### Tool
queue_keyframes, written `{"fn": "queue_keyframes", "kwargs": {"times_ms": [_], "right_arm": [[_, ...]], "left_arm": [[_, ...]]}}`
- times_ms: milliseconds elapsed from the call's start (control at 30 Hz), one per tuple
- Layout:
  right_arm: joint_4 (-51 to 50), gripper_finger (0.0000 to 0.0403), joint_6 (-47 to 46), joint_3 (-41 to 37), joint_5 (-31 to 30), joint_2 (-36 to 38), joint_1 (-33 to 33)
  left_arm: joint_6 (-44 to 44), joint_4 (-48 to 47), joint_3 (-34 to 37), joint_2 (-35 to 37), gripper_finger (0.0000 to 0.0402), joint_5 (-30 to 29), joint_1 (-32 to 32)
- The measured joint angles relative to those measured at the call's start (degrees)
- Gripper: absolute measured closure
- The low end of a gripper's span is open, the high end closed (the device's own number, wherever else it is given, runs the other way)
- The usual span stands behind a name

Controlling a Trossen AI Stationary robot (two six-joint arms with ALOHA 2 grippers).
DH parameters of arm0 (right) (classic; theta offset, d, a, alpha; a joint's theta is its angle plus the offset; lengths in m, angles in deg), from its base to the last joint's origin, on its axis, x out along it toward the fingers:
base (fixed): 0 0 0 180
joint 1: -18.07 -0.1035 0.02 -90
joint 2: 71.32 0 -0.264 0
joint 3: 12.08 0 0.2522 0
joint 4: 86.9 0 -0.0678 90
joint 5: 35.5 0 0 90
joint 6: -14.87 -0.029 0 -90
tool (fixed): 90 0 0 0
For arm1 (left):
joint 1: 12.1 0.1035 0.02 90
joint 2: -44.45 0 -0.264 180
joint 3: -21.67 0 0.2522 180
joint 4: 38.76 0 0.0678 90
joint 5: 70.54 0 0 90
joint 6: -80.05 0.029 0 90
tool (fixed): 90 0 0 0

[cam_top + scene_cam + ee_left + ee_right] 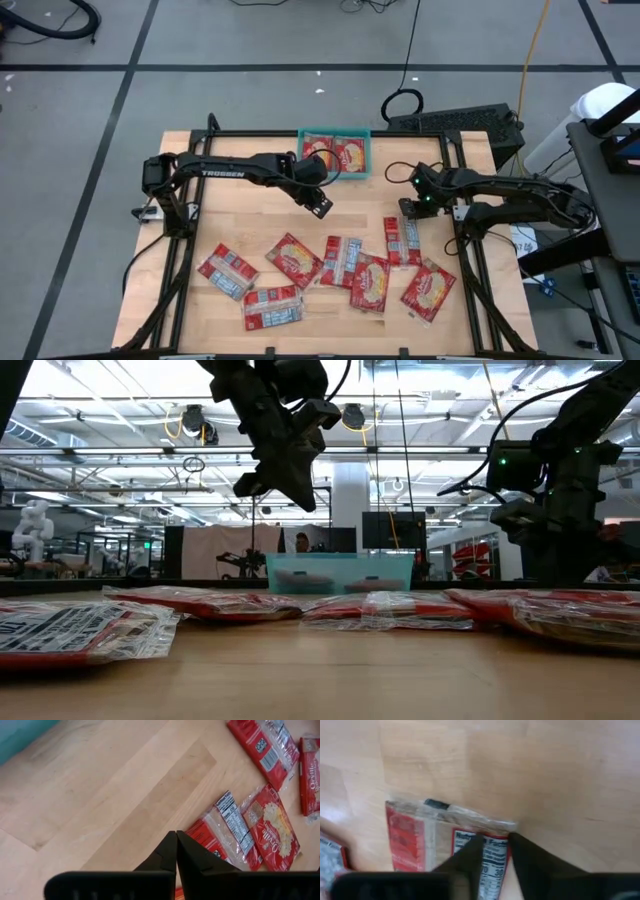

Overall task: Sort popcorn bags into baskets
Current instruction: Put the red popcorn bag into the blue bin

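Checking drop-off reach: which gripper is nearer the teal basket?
Left. The left gripper hangs above the table just in front of the teal basket, with its fingers shut. The right gripper is farther away, low over a back-up popcorn bag.

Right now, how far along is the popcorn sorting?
Early stage. Done: two popcorn bags lie in the teal basket. In hand: the right gripper is down over the back-side-up bag, fingers straddling its edge; no grip visible yet. The left gripper is shut and empty above the table. Left: seven bags.
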Motion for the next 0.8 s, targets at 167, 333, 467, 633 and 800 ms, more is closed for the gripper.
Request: {"fn": "queue_keyframes", "kwargs": {"times_ms": [167,333,467,633,800], "right_arm": [[6.46,0.0393,-0.47,-0.18,-0.28,-0.16,-0.02],[18.40,0.0401,-4.81,-0.31,3.80,-0.14,-0.02],[25.68,0.0402,-7.64,-0.26,7.03,-0.06,0.00],[25.59,0.0403,-6.34,0.37,9.21,1.51,0.00],[21.00,0.0400,-3.21,0.50,10.51,4.11,-1.32]], "left_arm": [[-0.81,0.06,0.00,0.00,0.0383,-0.02,0.00],[-0.90,0.05,0.00,0.01,0.0396,0.02,0.07],[-1.04,-0.02,0.02,1.52,0.0397,0.43,0.17],[-1.01,-2.94,0.00,5.56,0.0383,-1.02,1.22],[0.17,-9.13,-0.03,10.95,0.0390,-5.97,2.39]]}}
